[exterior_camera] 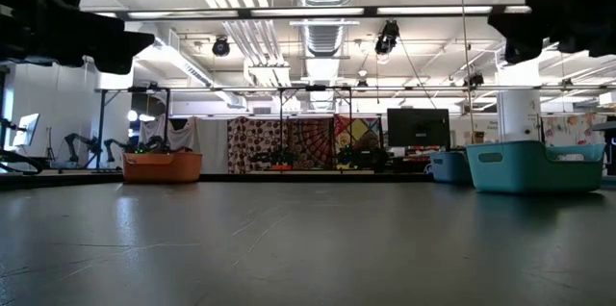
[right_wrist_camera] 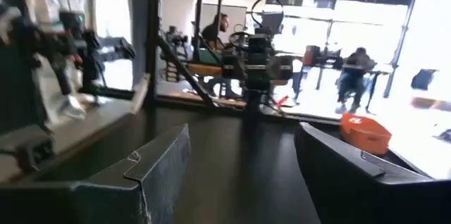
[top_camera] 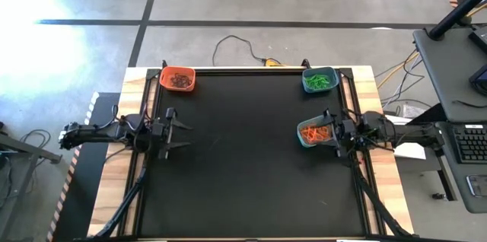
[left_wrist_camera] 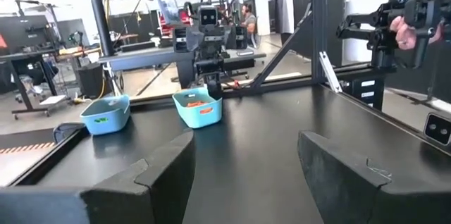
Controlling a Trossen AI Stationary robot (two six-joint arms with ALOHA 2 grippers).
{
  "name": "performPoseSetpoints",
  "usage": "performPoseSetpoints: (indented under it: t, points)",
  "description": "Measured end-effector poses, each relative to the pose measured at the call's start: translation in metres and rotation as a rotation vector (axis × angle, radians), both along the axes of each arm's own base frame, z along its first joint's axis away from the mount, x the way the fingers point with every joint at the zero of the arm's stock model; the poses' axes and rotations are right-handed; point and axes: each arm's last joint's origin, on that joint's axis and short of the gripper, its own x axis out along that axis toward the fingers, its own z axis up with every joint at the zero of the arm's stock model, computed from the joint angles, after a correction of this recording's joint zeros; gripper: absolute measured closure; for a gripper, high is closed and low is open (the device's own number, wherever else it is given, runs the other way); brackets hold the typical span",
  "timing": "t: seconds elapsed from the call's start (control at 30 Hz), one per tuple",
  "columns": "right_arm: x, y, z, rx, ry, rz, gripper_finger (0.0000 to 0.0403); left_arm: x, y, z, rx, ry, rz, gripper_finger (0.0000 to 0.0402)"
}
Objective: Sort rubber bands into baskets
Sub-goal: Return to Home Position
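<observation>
At the left edge of the black table (top_camera: 243, 181), the left gripper (top_camera: 181, 129) hangs with its two dark fingers spread wide and nothing between them. Its own wrist view confirms the gap is bare. At the right edge, the right gripper (top_camera: 332, 133) also has its fingers wide apart and holds nothing. It sits just beside the teal rounded plastic basket (top_camera: 303, 140), which holds orange rubber bands (top_camera: 313, 132). At the far right corner, the blue rounded plastic basket (top_camera: 306, 86) holds green rubber bands (top_camera: 320, 81). At the far left corner, the orange rounded plastic basket (top_camera: 164, 82) holds dark rubber bands (top_camera: 180, 81). Only the overhead view shows all three baskets' contents. The low view shows just their outer walls. The right wrist view shows people (right_wrist_camera: 356, 65) seated in the room beyond the table.
</observation>
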Motion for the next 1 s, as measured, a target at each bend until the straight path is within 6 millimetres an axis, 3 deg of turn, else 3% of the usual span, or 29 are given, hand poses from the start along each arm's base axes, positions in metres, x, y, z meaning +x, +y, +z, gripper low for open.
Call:
performPoseSetpoints:
  t: [0.13, 0.37, 0.67, 1.0]
  points:
    - [0.001, -0.001, 0.0, 0.098, 0.02, -0.011, 0.0154, 0.0, 0.0, 0.0, 0.035, 0.001, 0.002, 0.017]
    - [0.002, -0.001, -0.003, 0.051, 0.038, -0.029, 0.0154, 0.0, 0.0, 0.0, 0.082, -0.006, 0.003, 0.017]
    - [0.005, -0.003, -0.014, 0.205, 0.177, -0.084, 0.0154, 0.0, 0.0, 0.003, 0.078, 0.002, -0.004, 0.017]
    - [0.008, -0.003, -0.016, 0.218, 0.225, -0.087, 0.0154, 0.0, 0.0, 0.007, 0.078, -0.013, 0.0, 0.017]
